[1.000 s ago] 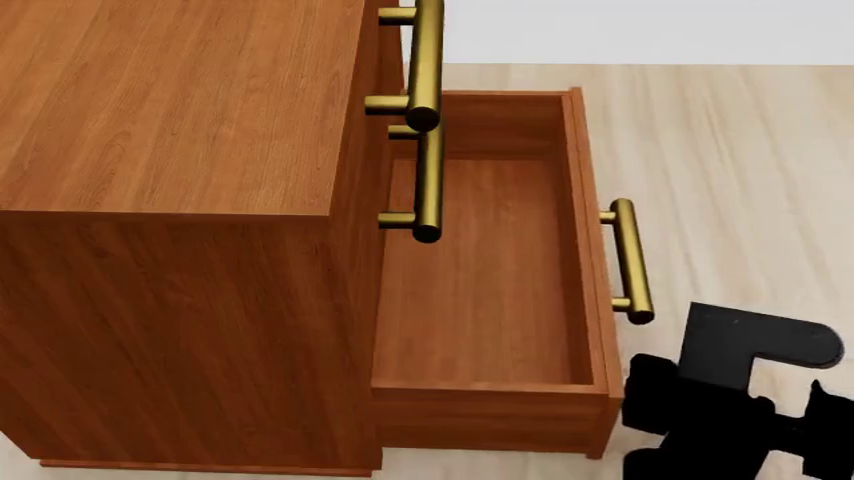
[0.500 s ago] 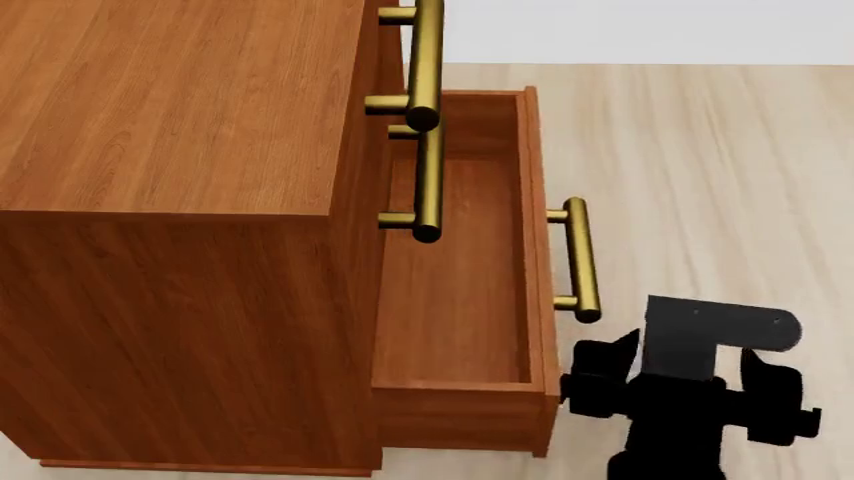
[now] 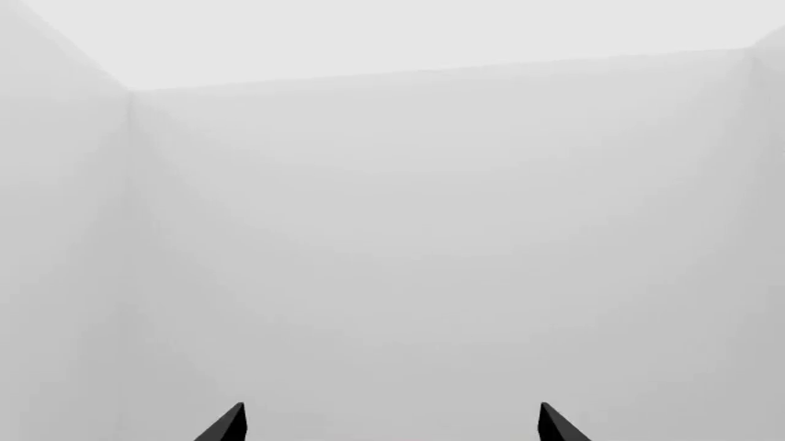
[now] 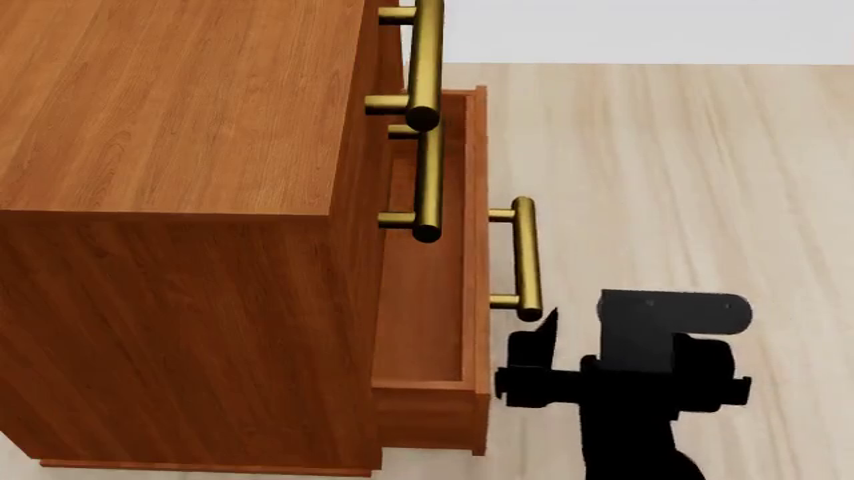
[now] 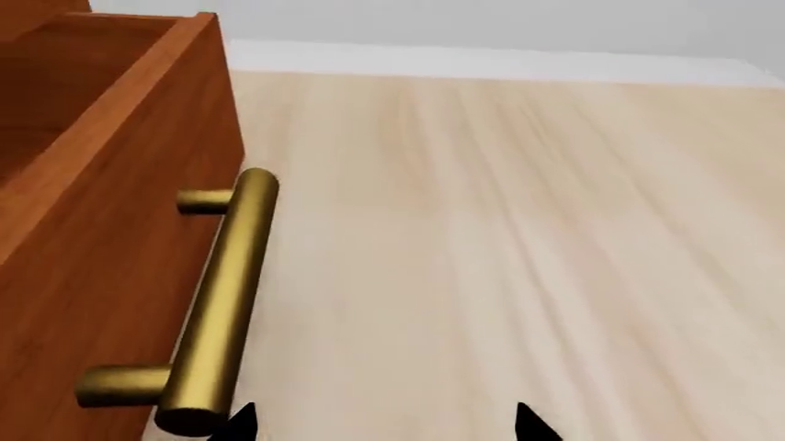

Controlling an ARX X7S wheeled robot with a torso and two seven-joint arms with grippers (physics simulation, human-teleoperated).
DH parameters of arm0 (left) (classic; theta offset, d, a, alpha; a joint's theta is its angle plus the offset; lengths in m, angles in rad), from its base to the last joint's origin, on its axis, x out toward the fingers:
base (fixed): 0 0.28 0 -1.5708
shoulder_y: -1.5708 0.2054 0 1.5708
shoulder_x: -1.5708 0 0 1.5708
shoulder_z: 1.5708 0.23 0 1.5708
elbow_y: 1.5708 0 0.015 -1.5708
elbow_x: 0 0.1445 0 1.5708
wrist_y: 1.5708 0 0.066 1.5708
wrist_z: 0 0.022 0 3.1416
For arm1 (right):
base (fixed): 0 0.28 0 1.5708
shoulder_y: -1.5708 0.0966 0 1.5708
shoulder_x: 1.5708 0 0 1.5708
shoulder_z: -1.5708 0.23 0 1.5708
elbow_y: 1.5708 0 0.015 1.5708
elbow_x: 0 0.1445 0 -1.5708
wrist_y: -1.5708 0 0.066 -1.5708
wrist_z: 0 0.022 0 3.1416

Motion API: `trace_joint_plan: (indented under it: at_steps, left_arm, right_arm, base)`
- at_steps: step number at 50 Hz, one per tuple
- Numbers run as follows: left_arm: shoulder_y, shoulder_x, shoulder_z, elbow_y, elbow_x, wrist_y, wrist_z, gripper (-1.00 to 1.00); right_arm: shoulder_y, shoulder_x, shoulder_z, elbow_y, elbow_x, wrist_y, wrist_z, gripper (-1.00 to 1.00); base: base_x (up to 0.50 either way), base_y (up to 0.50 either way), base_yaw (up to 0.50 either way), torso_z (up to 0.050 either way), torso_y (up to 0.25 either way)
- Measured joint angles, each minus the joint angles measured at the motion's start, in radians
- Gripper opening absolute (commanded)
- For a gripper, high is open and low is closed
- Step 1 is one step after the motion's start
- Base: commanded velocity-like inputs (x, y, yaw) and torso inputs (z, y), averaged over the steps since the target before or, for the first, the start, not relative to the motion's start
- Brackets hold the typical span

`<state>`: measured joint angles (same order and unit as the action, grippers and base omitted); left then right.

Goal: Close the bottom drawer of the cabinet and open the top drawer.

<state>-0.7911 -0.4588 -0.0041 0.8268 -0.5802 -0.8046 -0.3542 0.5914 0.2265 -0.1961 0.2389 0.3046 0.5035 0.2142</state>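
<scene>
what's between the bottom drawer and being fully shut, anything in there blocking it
Nothing visible. The bottom drawer sticks out only a little from the cabinet, and the strip of its inside that shows is bare. The right gripper sits at its front near the handle, not in the path.

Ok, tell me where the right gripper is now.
In the head view the right gripper is low at right, just off the near end of the bottom drawer's handle, beside the drawer front.
</scene>
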Motion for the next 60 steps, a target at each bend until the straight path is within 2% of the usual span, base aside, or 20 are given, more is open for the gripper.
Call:
trace_joint_plan:
  at_steps: [42,60]
  left_arm:
    - [-0.016,-0.012,-0.003,0.008,-0.026,-0.008,-0.019,1.00]
    - [-0.022,-0.015,0.001,0.007,-0.034,-0.008,-0.026,1.00]
  right_arm:
    - [0.039,-0.100,-0.145,0.072,0.010,-0.065,-0.101,1.00]
    - [0.052,-0.090,-0.166,0.078,-0.003,-0.065,-0.115,1.00]
  base:
    - [0.00,0.00,0.00,0.000,0.000]
    - [0.00,0.00,0.00,0.000,0.000]
